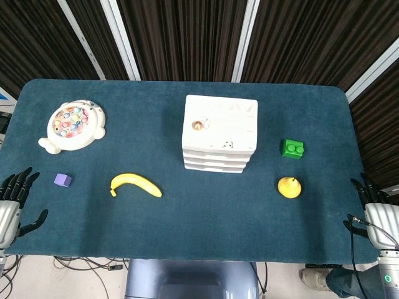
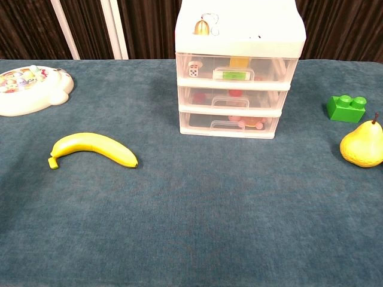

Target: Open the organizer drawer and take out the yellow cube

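A white three-drawer organizer (image 1: pixel 219 132) (image 2: pixel 237 67) stands at the table's middle, all drawers closed. Through the clear top drawer front (image 2: pixel 237 74) a yellow cube (image 2: pixel 239 61) shows beside a white die. My left hand (image 1: pixel 14 201) hovers at the table's front left edge with its fingers spread, holding nothing. My right hand (image 1: pixel 376 215) hovers at the front right edge, fingers apart and empty. Both hands are far from the organizer and outside the chest view.
A banana (image 1: pixel 135 184) (image 2: pixel 93 149) lies left of the organizer, a purple cube (image 1: pixel 62 180) near my left hand. A round toy board (image 1: pixel 72 126) (image 2: pixel 31 89) sits far left. A green brick (image 1: pixel 292 148) (image 2: pixel 346 107) and a pear (image 1: pixel 289 187) (image 2: pixel 362 145) are right.
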### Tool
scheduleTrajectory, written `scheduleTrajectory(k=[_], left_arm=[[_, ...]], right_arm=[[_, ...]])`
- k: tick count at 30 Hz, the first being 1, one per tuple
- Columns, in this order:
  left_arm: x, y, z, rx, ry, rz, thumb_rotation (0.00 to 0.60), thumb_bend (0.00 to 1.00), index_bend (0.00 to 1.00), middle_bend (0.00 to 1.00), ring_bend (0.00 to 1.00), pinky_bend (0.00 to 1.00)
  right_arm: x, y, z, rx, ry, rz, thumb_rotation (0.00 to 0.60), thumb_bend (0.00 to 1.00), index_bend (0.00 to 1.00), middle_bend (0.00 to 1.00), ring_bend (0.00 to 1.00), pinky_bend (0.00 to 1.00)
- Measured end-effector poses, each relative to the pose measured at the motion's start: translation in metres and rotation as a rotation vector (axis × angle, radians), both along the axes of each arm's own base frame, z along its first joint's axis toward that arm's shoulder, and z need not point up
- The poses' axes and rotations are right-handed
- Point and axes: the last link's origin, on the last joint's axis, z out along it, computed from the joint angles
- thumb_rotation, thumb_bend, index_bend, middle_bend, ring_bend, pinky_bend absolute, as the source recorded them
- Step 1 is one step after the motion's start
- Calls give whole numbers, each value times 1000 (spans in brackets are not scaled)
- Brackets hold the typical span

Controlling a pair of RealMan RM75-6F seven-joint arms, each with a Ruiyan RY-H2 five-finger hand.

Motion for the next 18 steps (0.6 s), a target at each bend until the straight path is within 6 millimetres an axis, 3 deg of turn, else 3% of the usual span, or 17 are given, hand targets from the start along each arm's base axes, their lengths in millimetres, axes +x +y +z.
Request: scheduleTrajectory(k=[18], left_arm=[[-1, 0, 1, 11, 15, -1, 600, 305, 51, 0, 0, 0]], right_arm=[[1, 0, -1, 12, -29, -4, 600, 128, 124, 55, 240, 260]])
